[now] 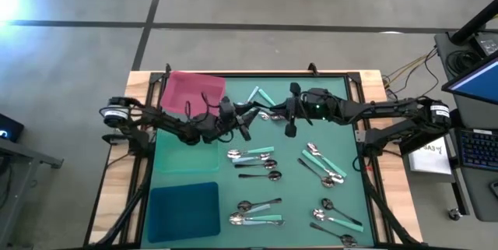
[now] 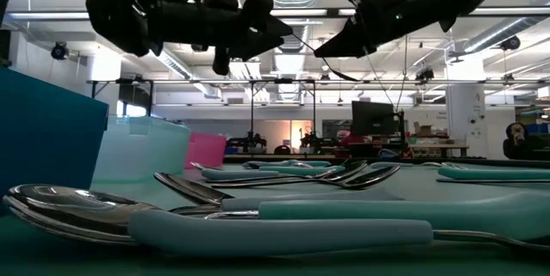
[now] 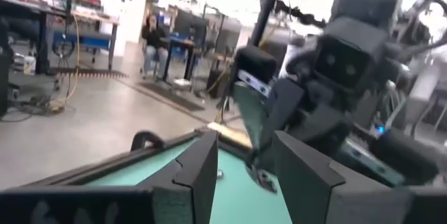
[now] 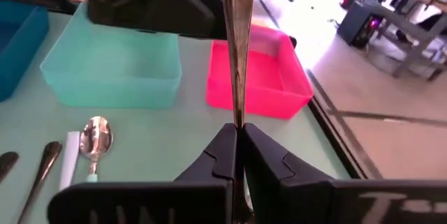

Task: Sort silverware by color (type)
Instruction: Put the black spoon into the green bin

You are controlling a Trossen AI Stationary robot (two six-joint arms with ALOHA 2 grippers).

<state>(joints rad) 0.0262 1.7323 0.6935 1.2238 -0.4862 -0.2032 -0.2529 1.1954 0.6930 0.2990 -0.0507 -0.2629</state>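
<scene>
I see the right gripper [image 4: 237,155] clamped on a silver utensil [image 4: 237,42] mid-table, left gripper [image 3: 244,175] facing it with fingers parted, holding nothing.

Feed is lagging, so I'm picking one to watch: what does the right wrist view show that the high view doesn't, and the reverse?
Right wrist only: the right gripper shut on a silver utensil handle standing upright between its fingers, close up.

High only: the blue tray whole, the spoons scattered over the mat, and the left gripper meeting the right over the table's middle.

Both: the pink tray and the green tray.
</scene>
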